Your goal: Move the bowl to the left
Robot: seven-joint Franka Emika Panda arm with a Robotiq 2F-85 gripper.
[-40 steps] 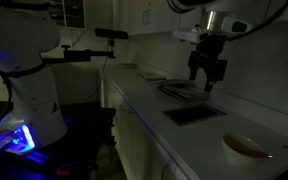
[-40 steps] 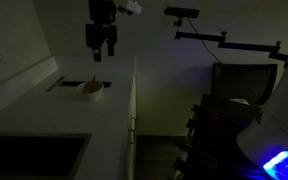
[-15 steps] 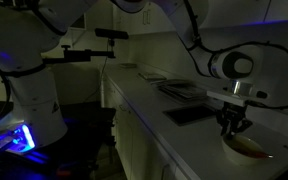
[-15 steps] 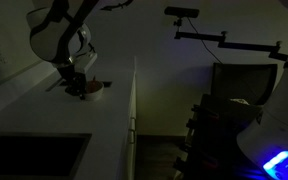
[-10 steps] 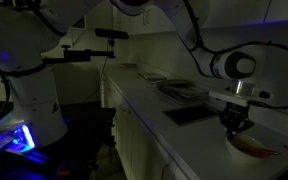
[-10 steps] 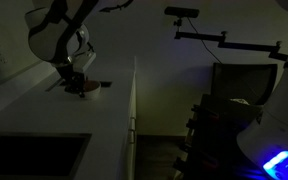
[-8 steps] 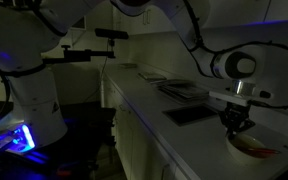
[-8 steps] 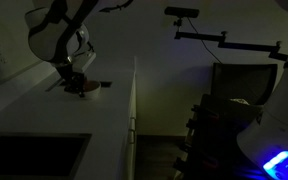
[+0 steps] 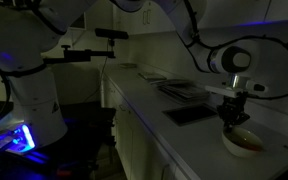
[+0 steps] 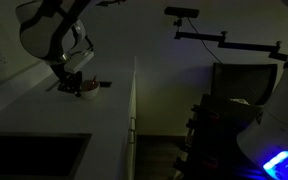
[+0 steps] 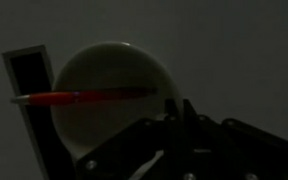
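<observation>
Bowl (image 9: 246, 142) is held just above the tabletop (image 9: 189, 145), jaws down at its 11 o'clock rim in an exterior view. They're pinching; I'd say the move left hasn't started.

One small round pale cream bowl (image 9: 252, 145) is held just above one white counter (image 9: 149, 105). One thin red rod (image 11: 84, 97) lies across the bowl in the wrist view. In an exterior view three flat rectangular things lie on the counter: one dark plate (image 9: 192, 113) near the bowl, then a nearer slab (image 9: 184, 88) and a farther slab (image 9: 151, 75) well apart from it. One gripper (image 9: 234, 127) is at the bowl
</observation>
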